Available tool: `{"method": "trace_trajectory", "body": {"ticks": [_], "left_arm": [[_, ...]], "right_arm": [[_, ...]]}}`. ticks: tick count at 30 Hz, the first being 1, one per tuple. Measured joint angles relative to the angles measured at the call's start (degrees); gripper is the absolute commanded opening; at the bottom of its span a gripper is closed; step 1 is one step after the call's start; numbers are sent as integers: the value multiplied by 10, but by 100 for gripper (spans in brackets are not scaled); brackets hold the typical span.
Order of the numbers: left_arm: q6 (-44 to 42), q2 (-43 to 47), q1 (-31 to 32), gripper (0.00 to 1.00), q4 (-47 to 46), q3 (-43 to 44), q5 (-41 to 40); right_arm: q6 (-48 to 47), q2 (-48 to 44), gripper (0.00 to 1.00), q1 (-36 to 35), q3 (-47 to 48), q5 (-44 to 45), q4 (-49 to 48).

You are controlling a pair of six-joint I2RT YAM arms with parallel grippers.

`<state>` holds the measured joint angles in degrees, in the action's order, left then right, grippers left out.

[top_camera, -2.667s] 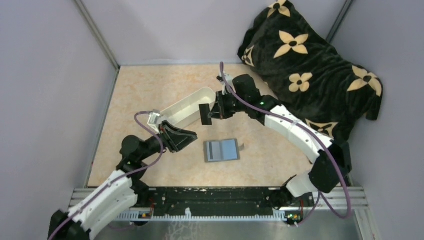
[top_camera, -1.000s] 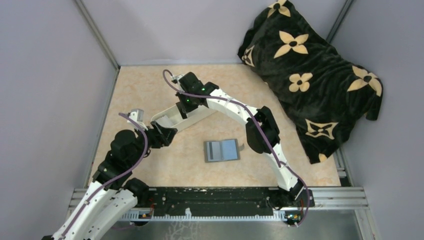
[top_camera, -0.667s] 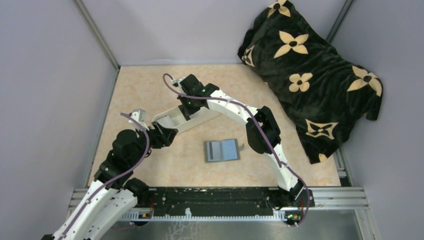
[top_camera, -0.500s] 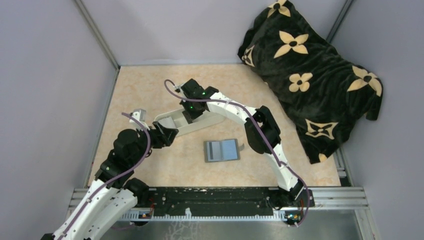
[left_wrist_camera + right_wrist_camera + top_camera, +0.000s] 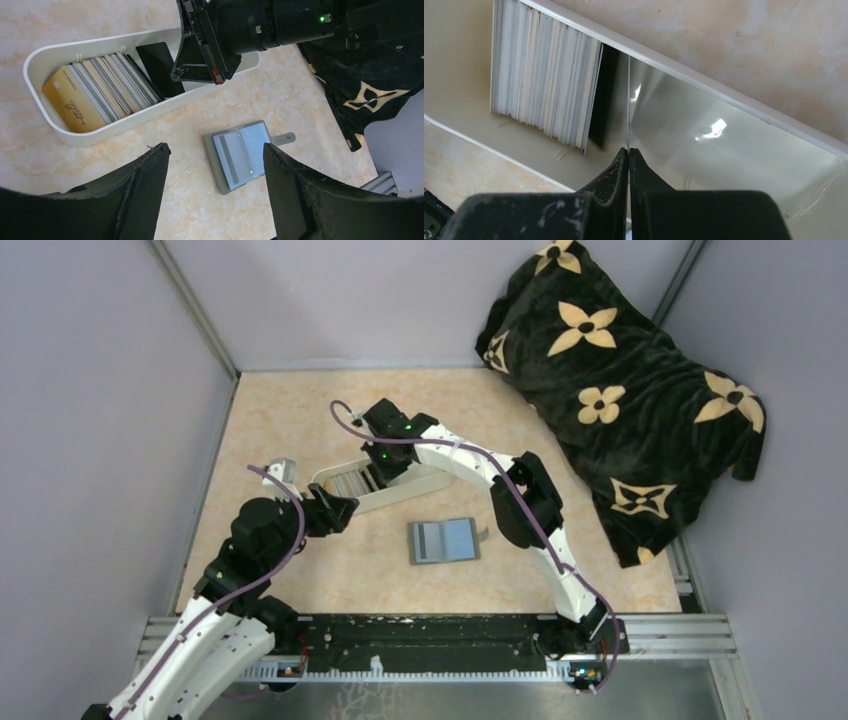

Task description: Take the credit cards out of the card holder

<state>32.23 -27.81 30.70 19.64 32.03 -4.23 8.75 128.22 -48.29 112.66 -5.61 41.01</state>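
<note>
Right gripper (image 5: 628,151) pinches one black card (image 5: 155,60) inside the white tray (image 5: 80,136), upper left; left gripper (image 5: 215,147) gapes empty. Card holder (image 5: 443,540), centre, seemingly holds more.

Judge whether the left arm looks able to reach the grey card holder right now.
Probably yes. The card holder lies open and uncovered, the left pincer hangs open nearby, and the right arm is over the white tray beyond it, not in between.
</note>
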Motion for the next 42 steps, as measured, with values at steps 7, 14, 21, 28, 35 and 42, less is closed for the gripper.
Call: {"method": "trace_trajectory", "body": {"ticks": [7,14,21,28,35,42], "left_arm": [[-2,0,0,75,-3,-2,2],[-4,5,0,75,-3,-2,2],[-4,-5,0,75,-4,-2,2],[-4,-18,0,75,-4,-2,2],[-4,-17,0,75,-4,-2,1],[-4,-18,0,75,-9,-2,2]], "right_arm": [[3,0,0,-1,29,2,23],[3,0,0,-5,38,6,32],[16,0,0,-5,88,10,51],[40,0,0,-5,159,20,85],[34,15,0,-5,169,48,129],[30,31,0,-5,169,63,177]]}}
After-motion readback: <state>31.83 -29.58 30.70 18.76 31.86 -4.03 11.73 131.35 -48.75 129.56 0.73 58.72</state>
